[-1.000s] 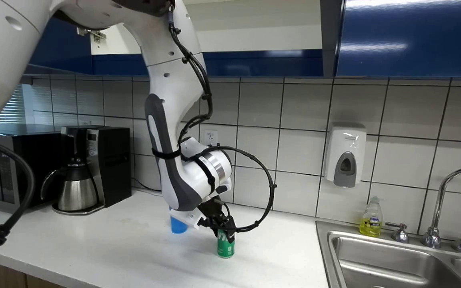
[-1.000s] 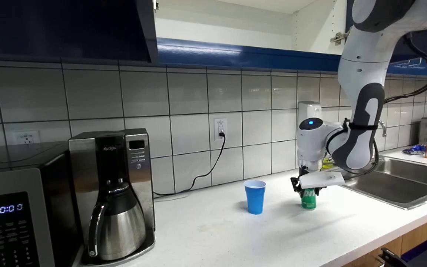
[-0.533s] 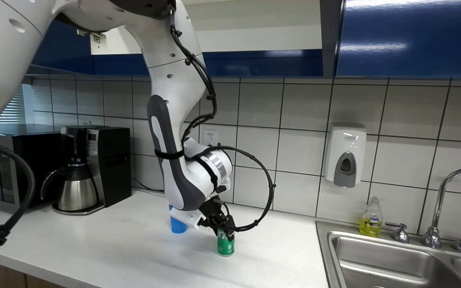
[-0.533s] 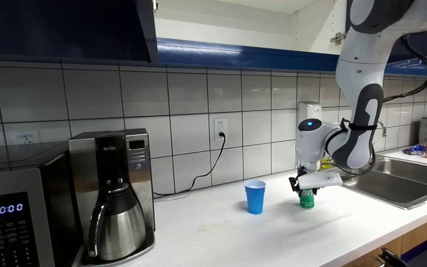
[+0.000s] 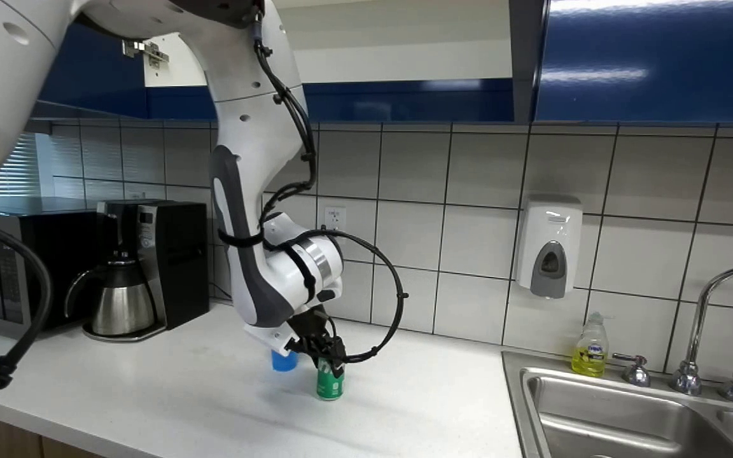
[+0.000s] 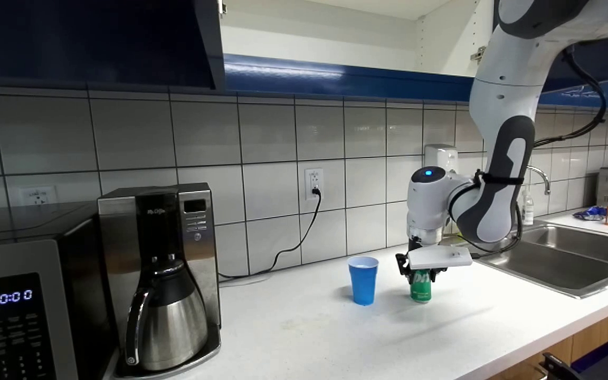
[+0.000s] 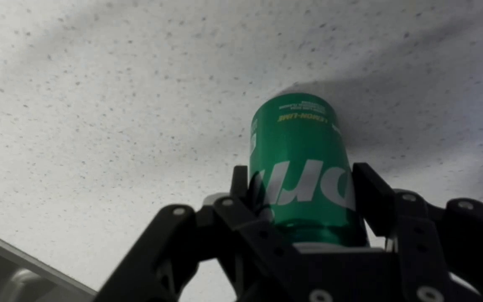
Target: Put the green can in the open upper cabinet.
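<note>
The green can [image 7: 300, 142] stands upright between the fingers of my gripper [image 7: 302, 186] in the wrist view, with a finger against each side. Its top end is partly hidden by the gripper. The can also shows in both exterior views [image 5: 330, 383] [image 6: 420, 289], low over the white counter; I cannot tell whether its base touches it. The gripper [image 5: 328, 364] points down around the can's upper part. The open upper cabinet [image 5: 404, 54] shows its cream interior and blue bottom edge above, also in an exterior view [image 6: 325, 37]. The arm crosses part of its front.
A blue cup [image 6: 363, 279] stands close beside the can. A coffee maker [image 6: 172, 285] and microwave [image 6: 19, 295] stand farther along the counter. A steel sink [image 5: 634, 413], faucet [image 5: 697, 318] and soap bottle [image 5: 590, 346] are on the opposite side. A soap dispenser [image 5: 550, 247] hangs on the wall.
The gripper and the green can have moved together toward the cup and coffee maker side. The can stayed at about the same height. The blue cup has not moved.
</note>
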Controlling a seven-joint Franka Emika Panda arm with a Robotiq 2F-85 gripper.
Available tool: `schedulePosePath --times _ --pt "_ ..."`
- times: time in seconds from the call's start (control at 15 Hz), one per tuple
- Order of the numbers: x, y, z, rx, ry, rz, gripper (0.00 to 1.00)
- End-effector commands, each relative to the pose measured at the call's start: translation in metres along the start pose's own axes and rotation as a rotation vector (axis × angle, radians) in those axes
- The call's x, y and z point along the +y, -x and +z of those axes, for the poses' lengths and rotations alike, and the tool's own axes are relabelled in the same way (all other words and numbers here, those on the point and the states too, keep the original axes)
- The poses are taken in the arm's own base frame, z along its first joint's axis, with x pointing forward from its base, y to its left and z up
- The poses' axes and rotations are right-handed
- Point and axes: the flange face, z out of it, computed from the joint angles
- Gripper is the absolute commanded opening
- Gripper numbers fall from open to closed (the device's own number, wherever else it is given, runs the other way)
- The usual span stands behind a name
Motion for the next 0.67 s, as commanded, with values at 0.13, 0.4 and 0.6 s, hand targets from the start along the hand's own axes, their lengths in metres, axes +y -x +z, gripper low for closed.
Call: schedulePosePath --times 0.13,0.4,0.6 --pt "-0.035 0.023 -0.06 -0.015 -0.039 -0.075 0.38" --pt "-0.058 0.038 -0.095 -0.06 -0.07 -0.119 0.38" --pt "-0.073 0.043 -0.126 -0.09 -0.078 -0.158 0.38"
